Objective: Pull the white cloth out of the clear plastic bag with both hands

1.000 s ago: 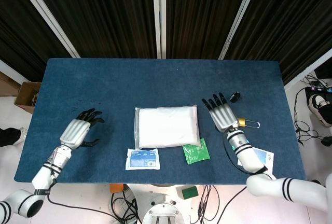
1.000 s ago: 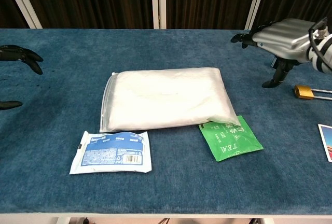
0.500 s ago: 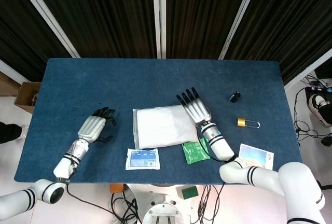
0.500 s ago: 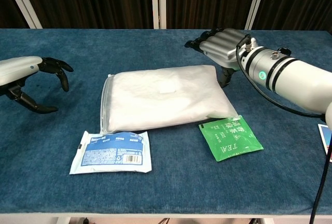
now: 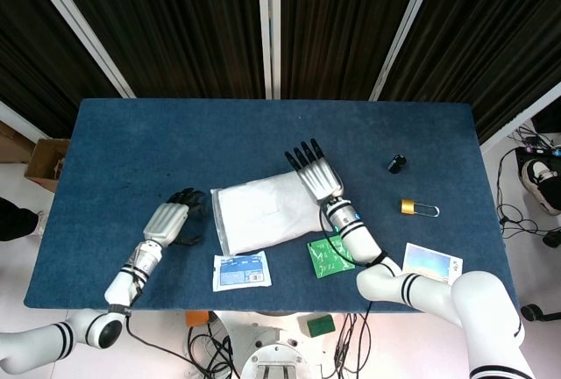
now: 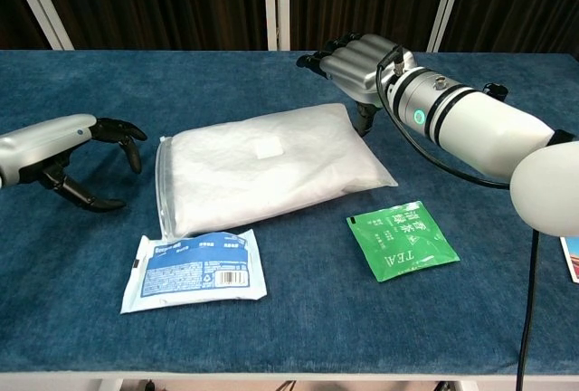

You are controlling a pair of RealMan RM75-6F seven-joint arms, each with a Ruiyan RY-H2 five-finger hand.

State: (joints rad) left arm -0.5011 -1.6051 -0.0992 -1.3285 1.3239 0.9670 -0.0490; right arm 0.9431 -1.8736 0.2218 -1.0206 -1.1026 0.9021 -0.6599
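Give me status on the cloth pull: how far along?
Early. Done: nothing; the white cloth is fully inside the clear plastic bag. In hand: the right hand is at the bag's far right corner, contact unclear; the left hand sits just off the bag's left edge, fingers curled and apart, holding nothing. Left: grip the bag, reach the cloth, pull it out.

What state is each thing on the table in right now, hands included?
clear plastic bag: lying flat, skewed, cloth inside.
white cloth: wholly in the bag.
left hand: fingers curled apart, empty, just short of the bag's left end.
right hand: fingers extended, at the bag's far right corner; contact unclear.
blue packet: flat, sealed.
green tea sachet: flat.
padlock: lying on its side.
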